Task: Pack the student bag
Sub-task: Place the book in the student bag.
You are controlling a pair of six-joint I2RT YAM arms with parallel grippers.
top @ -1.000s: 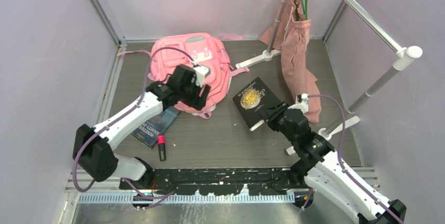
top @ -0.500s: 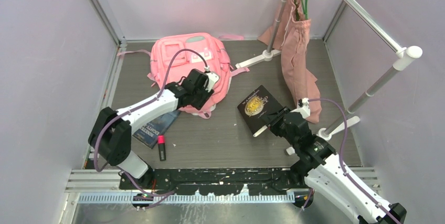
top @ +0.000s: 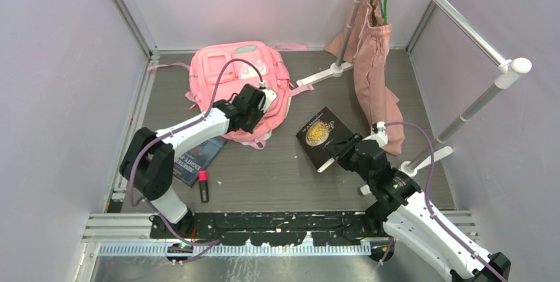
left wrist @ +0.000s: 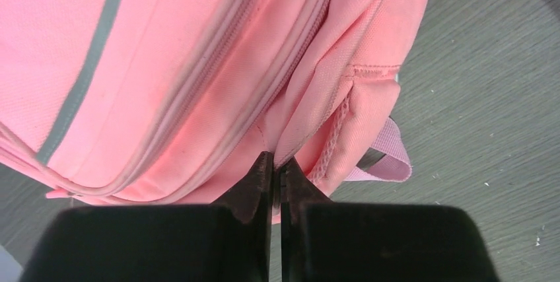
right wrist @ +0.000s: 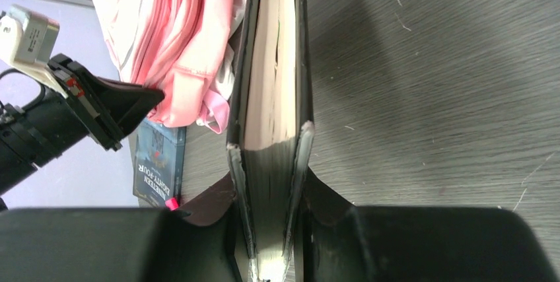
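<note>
Bag (top: 223, 74) looks zipped shut to me, with nothing packed, so what has just happened is groundwork. Nearest my bases, on the left of the bench (top: 277, 173), the marker (top: 203, 188) and the blue book (top: 193, 160) lie where they lay a second ago.

Further out on the right, my right jaws (right wrist: 269, 135) are clamped on the near edge of the black book (top: 321, 133). In the last second I have turned it a little and drawn it slightly nearer, and it now seems tilted up off the bench at my end. It is in hand and ready to carry across.

Beyond that, on the left, is the bigger change. My left arm hung above the bag's near edge a second ago; it has since dropped and reached in. My left jaws (left wrist: 277, 163) are now together on a fold of pink fabric at the bag's near right corner, beside the zip seams and just above a strap loop. Whether I hold a zip pull or only cloth I cannot tell.

The bag lies flat, front up, on the far left of the bench and has not shifted. I judge the step in hand to be opening or steadying it so the black book can go in. A grip on mere cloth would only drag the bag.

Farthest, on the right, the sack (top: 373, 77) hangs from the rail (top: 455, 21).
</note>
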